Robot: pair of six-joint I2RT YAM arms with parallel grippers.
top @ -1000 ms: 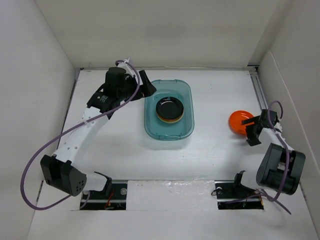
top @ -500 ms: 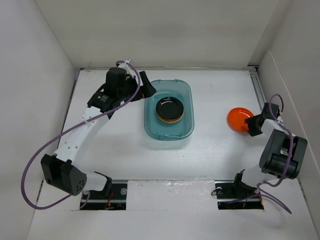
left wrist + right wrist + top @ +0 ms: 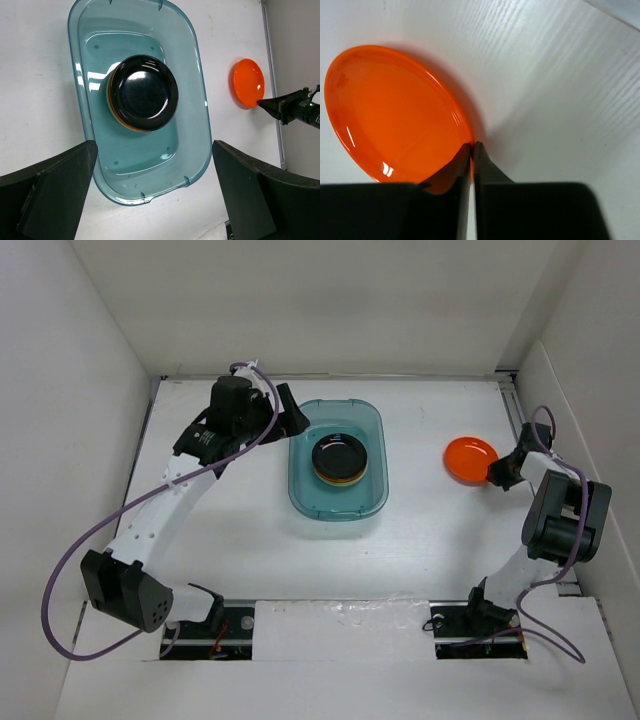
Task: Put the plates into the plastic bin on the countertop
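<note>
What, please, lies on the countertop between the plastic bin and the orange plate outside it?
Nothing; the top external view shows only bare countertop between plastic bin and orange plate.

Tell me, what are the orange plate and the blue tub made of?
The orange plate looks like glossy plastic, maybe glazed ceramic: bright highlights streak its rim. The bin looks like smooth translucent plastic: the white countertop shows through its teal walls.

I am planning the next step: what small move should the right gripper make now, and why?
Probably open a little. The right gripper is closed against the rim of the orange plate, not holding it, which rests on the countertop apart from the plastic bin; opening should help it grasp the plate's rim.
</note>
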